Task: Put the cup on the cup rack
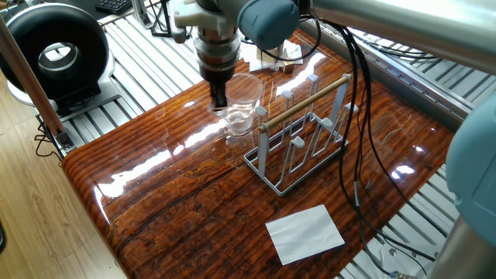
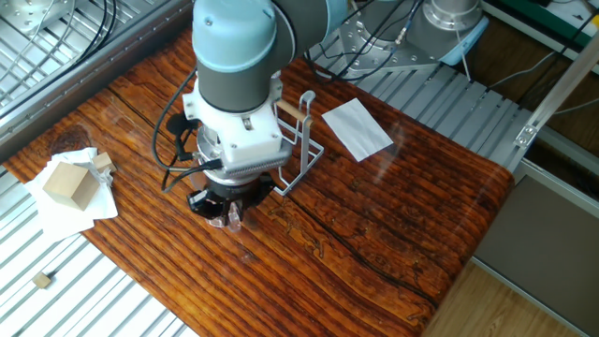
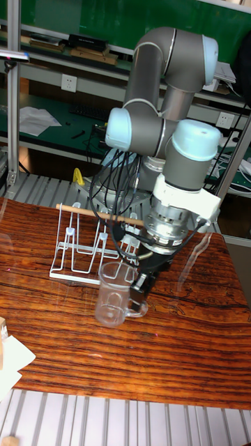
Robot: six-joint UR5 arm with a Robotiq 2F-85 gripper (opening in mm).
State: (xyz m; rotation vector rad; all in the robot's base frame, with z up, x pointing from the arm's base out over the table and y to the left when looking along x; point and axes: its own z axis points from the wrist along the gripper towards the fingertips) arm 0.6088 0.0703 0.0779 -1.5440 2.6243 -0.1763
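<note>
The clear glass cup (image 1: 245,99) stands upright just left of the cup rack (image 1: 304,141), a pale wire stand with a wooden rod across its top. My gripper (image 1: 220,98) comes down from above and is shut on the cup's handle on the side away from the rack. In the tall fixed view the cup (image 3: 113,300) hangs beside the gripper (image 3: 143,284), in front of the rack (image 3: 82,245). From the other fixed view the wrist hides most of the cup; the gripper (image 2: 229,217) sits by the rack (image 2: 305,140). Whether the cup touches the table I cannot tell.
A white paper sheet (image 1: 304,232) lies near the table's front edge. A wooden block (image 2: 67,183) rests on paper at the far end. A black round device (image 1: 54,54) and a black wire stand (image 1: 170,23) sit beyond the table. Cables hang over the rack.
</note>
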